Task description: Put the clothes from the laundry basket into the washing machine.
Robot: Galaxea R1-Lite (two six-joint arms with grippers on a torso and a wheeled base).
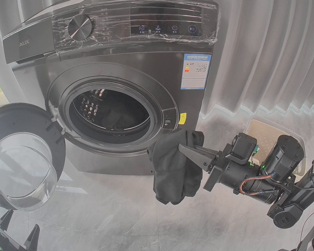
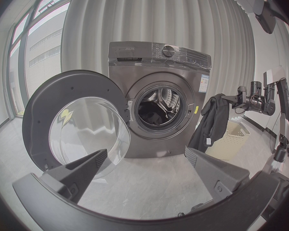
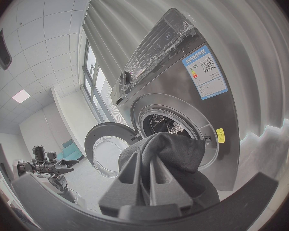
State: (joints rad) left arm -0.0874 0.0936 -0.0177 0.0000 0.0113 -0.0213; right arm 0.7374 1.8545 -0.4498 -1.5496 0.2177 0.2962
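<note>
A grey front-loading washing machine [image 1: 111, 53] stands with its round door [image 1: 22, 154] swung wide to the left and its drum [image 1: 110, 112] exposed. Dark clothing lies inside the drum [image 2: 152, 116]. My right gripper [image 1: 183, 149] is shut on a black garment [image 1: 174, 168], which hangs in the air just right of and below the drum opening; the garment [image 3: 170, 151] drapes over the fingers [image 3: 165, 183]. The cream laundry basket [image 1: 268, 133] sits on the floor at the right, behind the right arm. My left gripper [image 1: 19, 223] stands open low at the left, near the door.
Pale pleated curtains [image 1: 268, 46] hang behind and to the right of the machine. Grey tiled floor [image 1: 111, 210] lies open in front of the machine. The open door takes up the space at the left.
</note>
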